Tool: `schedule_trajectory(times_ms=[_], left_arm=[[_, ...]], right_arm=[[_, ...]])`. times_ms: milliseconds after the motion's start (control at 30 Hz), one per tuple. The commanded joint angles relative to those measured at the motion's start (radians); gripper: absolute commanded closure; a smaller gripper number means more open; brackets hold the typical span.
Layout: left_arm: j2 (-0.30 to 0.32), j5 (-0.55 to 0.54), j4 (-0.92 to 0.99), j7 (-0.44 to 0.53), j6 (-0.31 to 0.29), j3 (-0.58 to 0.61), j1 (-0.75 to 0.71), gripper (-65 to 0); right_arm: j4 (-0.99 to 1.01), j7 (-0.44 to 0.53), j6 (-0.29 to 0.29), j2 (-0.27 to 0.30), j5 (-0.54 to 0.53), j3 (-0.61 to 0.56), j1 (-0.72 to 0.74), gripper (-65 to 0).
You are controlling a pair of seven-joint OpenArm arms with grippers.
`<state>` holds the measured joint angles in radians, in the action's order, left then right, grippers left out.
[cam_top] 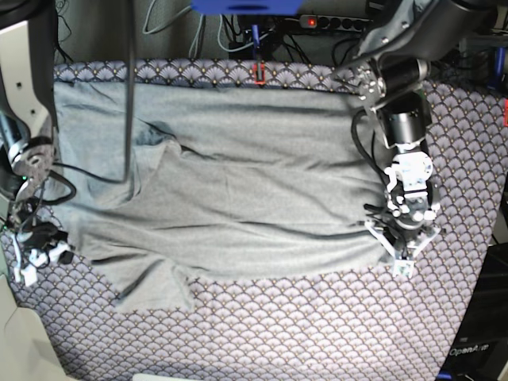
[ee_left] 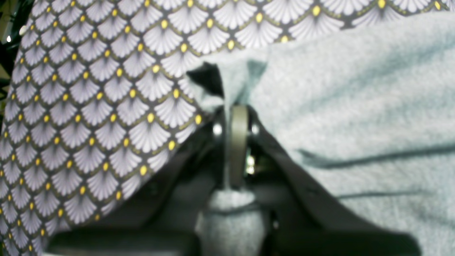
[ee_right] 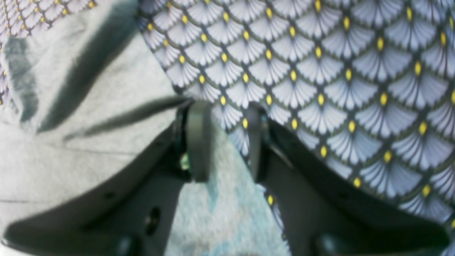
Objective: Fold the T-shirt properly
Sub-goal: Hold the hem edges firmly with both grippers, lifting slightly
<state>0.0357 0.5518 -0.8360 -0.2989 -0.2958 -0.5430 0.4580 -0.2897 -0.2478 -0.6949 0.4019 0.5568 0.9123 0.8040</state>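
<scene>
Fan-scale tablecloth [cam_top: 317, 333], cables [cam_top: 238, 32] behind

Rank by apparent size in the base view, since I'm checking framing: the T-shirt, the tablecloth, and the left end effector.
1. Tablecloth: largest, runs under everything.
2. T-shirt: covers most of the cloth's middle.
3. Left end effector: smallest, at the shirt's edge, shut on the fabric.

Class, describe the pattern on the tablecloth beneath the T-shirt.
The tablecloth has purple-white fan-shaped scales with yellow dots, sharpest in the right wrist view.
</scene>
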Motion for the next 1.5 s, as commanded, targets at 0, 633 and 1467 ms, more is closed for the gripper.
schedule_trajectory(times_ms=[0,633,1467], left_arm=[[0.007,-0.006,-0.019,0.02,0.007,0.001,0.032,0.0],[0.005,-0.011,-0.021,0.025,0.01,-0.002,-0.003,0.0],[0.005,-0.011,-0.021,0.025,0.01,0.002,0.0,0.0]], right_arm=[[-0.013,0.025,-0.003,0.015,-0.03,-0.002,0.03,-25.3],[-0.018,0.098,-0.003,-0.011,-0.088,-0.002,-0.074,-48.4],[-0.018,0.097,-0.003,-0.064,-0.085,-0.012,-0.093,0.0]])
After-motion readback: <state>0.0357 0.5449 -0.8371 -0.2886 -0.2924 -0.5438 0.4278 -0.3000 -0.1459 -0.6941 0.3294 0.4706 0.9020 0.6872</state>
